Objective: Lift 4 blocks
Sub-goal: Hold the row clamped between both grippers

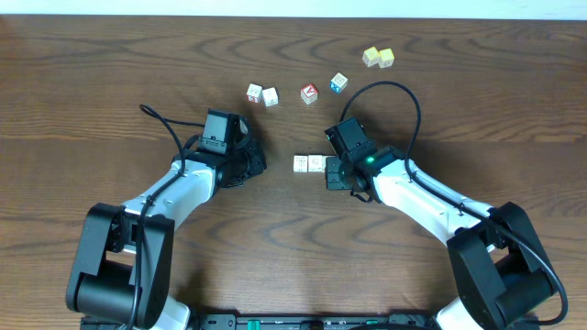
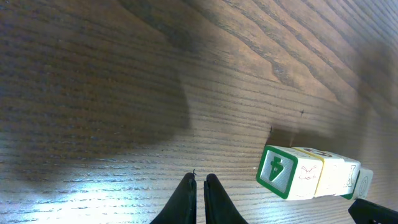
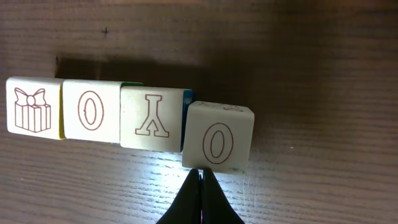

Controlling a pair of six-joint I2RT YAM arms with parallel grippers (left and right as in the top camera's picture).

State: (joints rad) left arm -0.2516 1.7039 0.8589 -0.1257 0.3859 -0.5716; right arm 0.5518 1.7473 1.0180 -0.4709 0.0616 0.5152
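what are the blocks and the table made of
Blocks: likely painted wood, with matte cream faces, printed brown outlines and softly rounded edges. Table: dark wood or wood-look laminate, with clear grain and a slight sheen under the light; which one cannot be told.

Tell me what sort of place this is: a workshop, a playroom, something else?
Probably a robot test bench in a lab. A wood-grain table carries a left arm and a right arm, both black and white, and small wooden toy blocks set in a row. Only a thin pale strip beyond the table shows.
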